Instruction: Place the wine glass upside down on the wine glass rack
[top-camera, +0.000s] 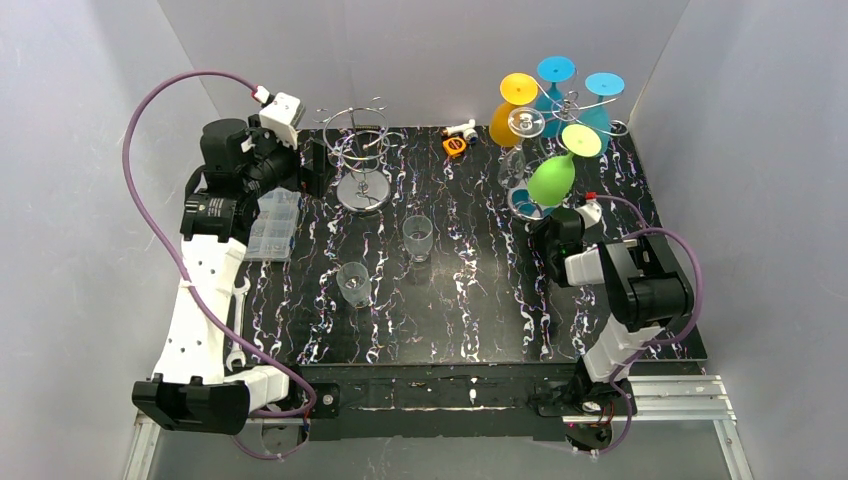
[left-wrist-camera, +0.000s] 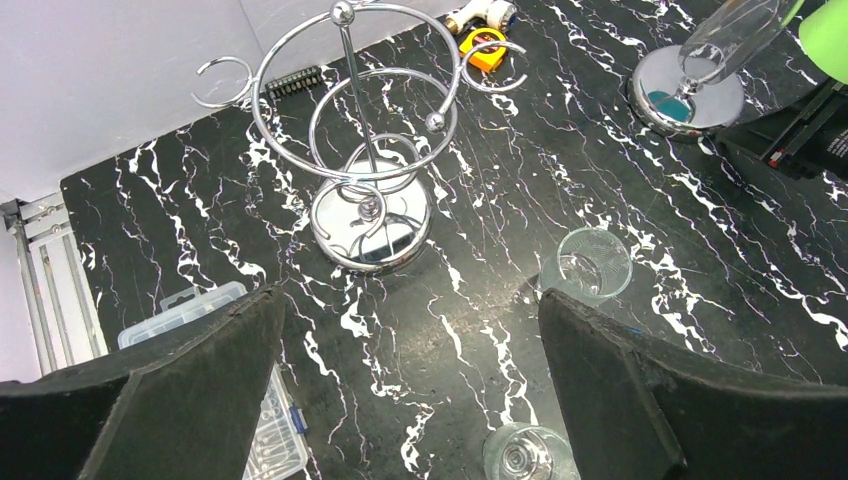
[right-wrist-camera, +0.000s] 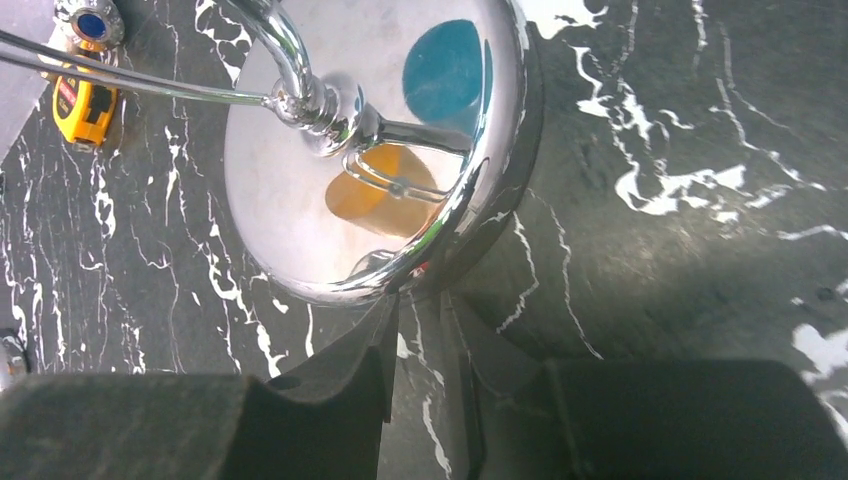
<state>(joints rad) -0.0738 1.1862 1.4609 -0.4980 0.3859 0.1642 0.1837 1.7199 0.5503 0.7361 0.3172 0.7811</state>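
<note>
The right wine glass rack (top-camera: 563, 105) holds several coloured glasses upside down. A green glass (top-camera: 552, 180) hangs tilted on its near arm and shows in the left wrist view (left-wrist-camera: 826, 30). The rack's chrome base (right-wrist-camera: 300, 200) is in the upper middle of the right wrist view. My right gripper (top-camera: 545, 238) sits low beside that base; its jaws (right-wrist-camera: 420, 310) are nearly together with nothing between them. Two clear glasses (top-camera: 418, 237) (top-camera: 354, 283) stand upright mid-table. My left gripper (top-camera: 318, 165) is open and empty (left-wrist-camera: 410, 300) above them, by the empty chrome rack (top-camera: 360, 160) (left-wrist-camera: 365, 180).
A clear plastic parts box (top-camera: 270, 225) and a wrench (top-camera: 238, 330) lie at the left edge. An orange tape measure (top-camera: 455, 146) and a small white tool (top-camera: 462, 128) lie at the back. Grey walls enclose the table on three sides.
</note>
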